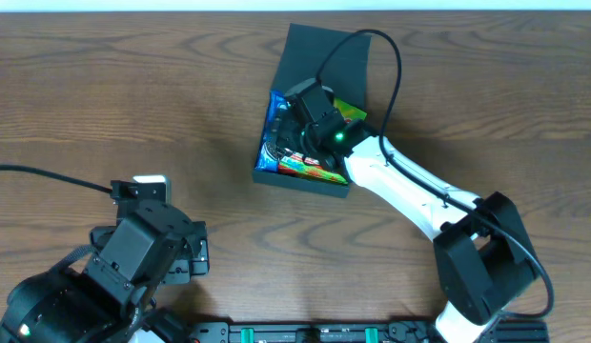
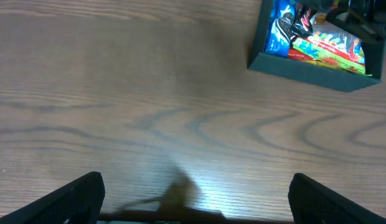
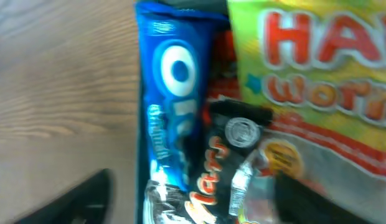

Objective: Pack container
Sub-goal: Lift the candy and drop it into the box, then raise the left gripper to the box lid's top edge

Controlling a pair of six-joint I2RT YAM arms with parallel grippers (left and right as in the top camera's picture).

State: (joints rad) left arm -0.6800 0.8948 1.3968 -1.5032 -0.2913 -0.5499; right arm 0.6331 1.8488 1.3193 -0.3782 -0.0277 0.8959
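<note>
While the right claw (image 3: pixel 202 202) is hanging released over a Mars bar (image 3: pixel 208 177), Oreo pack (image 3: pixel 177 87) and Haribo bag (image 3: pixel 317 62) inside the container (image 1: pixel 303 52), sitting far-centre on the bench (image 1: pixel 105 95), the left claw (image 2: pixel 196 199) is gaping wide, near-left.

Dark teal container (image 1: pixel 324 57), blue packet (image 3: pixel 174 93), yellow-green packet (image 3: pixel 317 74), brown wood-grain table (image 1: pixel 133 95).
</note>
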